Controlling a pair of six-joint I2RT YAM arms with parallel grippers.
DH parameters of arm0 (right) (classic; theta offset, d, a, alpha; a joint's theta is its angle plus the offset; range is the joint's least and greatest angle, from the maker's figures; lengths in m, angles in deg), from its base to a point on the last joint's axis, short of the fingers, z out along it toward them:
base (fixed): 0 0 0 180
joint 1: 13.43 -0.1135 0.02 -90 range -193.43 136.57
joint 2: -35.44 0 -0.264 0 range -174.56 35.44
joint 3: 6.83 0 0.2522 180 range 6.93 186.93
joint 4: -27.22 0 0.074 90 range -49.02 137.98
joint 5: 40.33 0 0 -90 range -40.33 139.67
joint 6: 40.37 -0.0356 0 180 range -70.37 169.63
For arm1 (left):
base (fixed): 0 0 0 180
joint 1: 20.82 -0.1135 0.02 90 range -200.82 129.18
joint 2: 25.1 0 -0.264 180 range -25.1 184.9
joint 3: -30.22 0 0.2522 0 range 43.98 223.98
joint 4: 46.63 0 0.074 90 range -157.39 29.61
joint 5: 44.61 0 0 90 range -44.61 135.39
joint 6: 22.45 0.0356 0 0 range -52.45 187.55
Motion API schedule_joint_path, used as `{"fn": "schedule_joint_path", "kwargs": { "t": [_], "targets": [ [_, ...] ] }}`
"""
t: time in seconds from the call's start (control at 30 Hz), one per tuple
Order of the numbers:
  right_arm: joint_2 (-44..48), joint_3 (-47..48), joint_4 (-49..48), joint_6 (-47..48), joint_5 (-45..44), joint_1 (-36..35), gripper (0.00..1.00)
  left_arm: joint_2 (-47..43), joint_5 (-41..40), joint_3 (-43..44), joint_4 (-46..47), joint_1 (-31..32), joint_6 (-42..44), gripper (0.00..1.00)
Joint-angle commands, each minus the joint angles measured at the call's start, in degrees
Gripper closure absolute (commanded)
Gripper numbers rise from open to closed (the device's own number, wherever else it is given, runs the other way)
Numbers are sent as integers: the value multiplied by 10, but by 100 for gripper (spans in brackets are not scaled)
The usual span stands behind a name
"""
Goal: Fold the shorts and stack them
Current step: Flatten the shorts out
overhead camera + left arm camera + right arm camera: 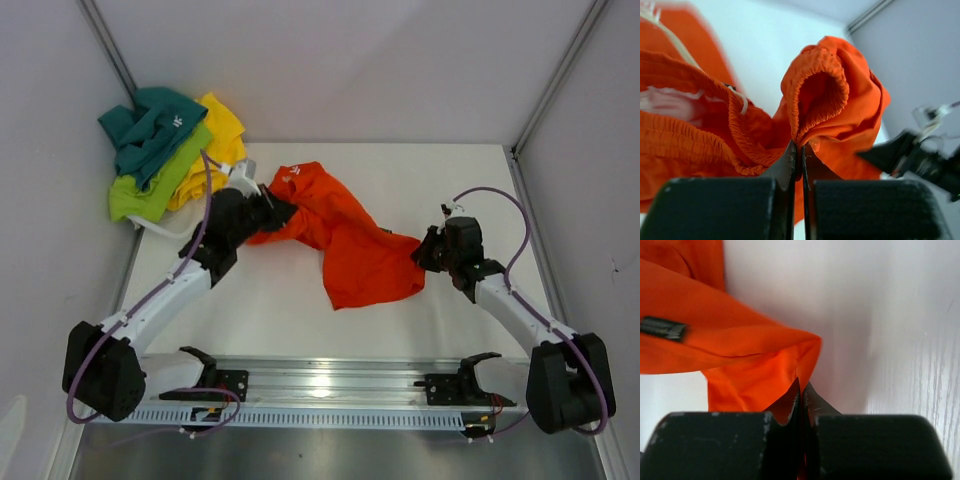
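Top external view gives us the orange shorts [345,235] lying crumpled across the middle of the table [470,190], gripped at both ends. Our left gripper [268,212] is clamped on the elastic waistband; in the left wrist view its fingers are pressed together with fabric bunched above them. Our right gripper [425,255] is pinched on a hem corner at the opposite end. Well apart, at the far left corner, we count three more pairs heaped together: teal shorts [150,125] on top, with lime shorts [150,190] and yellow shorts [222,130] apparently beneath, though the folds hide how they overlap.
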Motion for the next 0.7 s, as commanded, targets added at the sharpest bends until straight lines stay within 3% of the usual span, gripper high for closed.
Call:
{"fn": "schedule_joint_path", "kwargs": {
  "t": [0.0, 0.1, 0.17, 0.23, 0.27, 0.33, 0.37, 0.57, 0.67],
  "targets": [
    [-32, 11, -2, -8, -16, 2, 97, -37, -145, -133, 41, 21, 0, 100],
    [-31, -3, -16, -15, -3, 1, 95, -73, -186, -205, 55, 22, -11, 100],
    [-17, -17, -22, -22, 4, -1, 87, -86, -204, -227, 36, 22, -11, 100],
    [-6, -24, -13, -26, -5, -2, 75, -105, -212, -243, 25, 23, -5, 100],
    [-2, -27, -7, -25, -9, -3, 60, -110, -217, -246, 17, 22, -8, 100],
    [18, -30, 10, -27, -33, -3, 48, -128, -230, -266, 7, 23, -11, 100],
    [26, -30, 16, -26, -37, -3, 38, -134, -234, -271, 8, 23, -12, 100],
    [89, -32, 70, -26, -37, -3, 20, -141, -251, -267, -9, 23, -12, 99],
    [139, -49, 90, -23, -51, -4, 19, -127, -256, -258, -21, 23, -6, 99]
  ]
}}
